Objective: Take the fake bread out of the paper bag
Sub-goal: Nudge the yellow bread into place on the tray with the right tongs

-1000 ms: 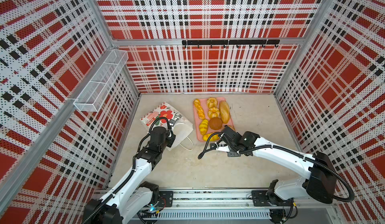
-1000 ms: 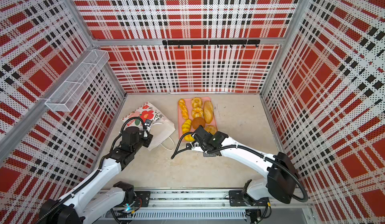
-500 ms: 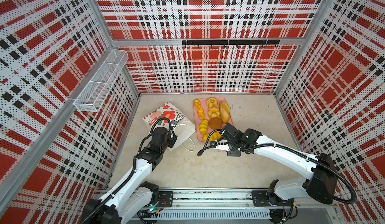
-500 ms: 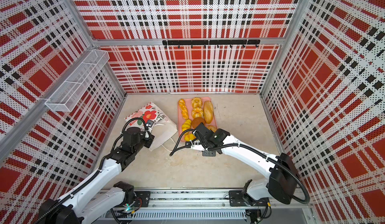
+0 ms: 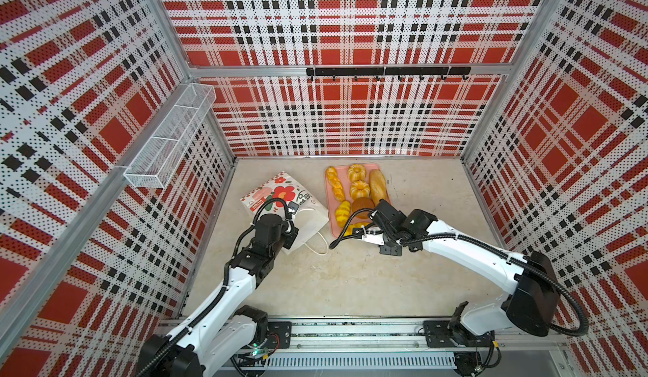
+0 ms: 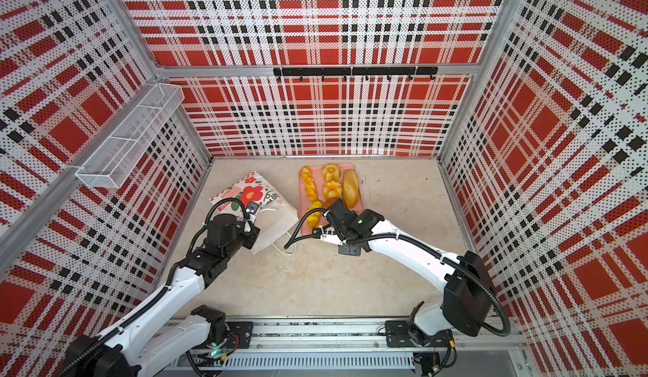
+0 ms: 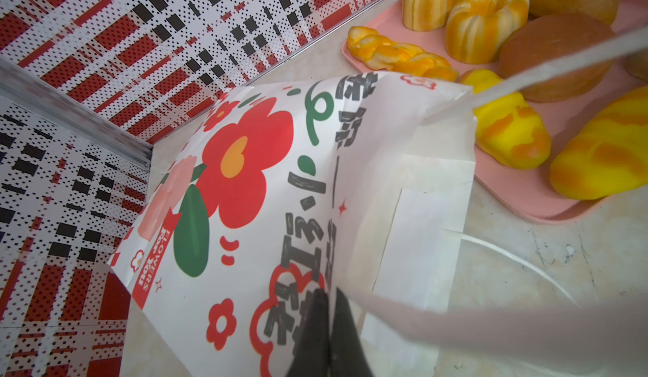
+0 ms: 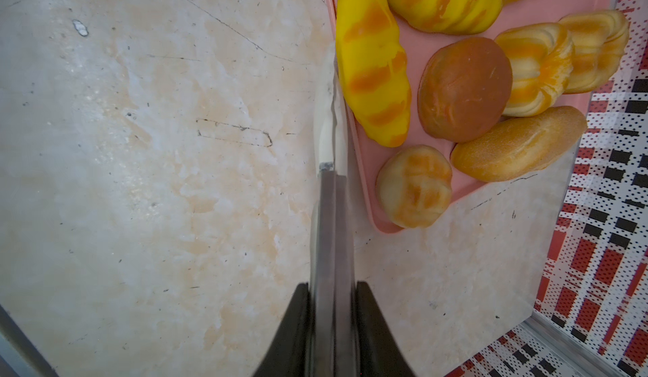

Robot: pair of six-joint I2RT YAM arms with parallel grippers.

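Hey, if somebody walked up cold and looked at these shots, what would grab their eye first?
Likely the loud red, black and white plaid walls around the table. Then the golden and yellow fake bread laid out on a pink tray toward the back, and to its left the flowered paper bag lying down, its edge pinched by the left gripper.

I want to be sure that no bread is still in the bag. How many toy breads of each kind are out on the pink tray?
Braid: 1
Fluted rings: 2
Long loaf: 1
Round buns: 2
Striped yellow rolls: 2
Total: 8, all on the pink tray.
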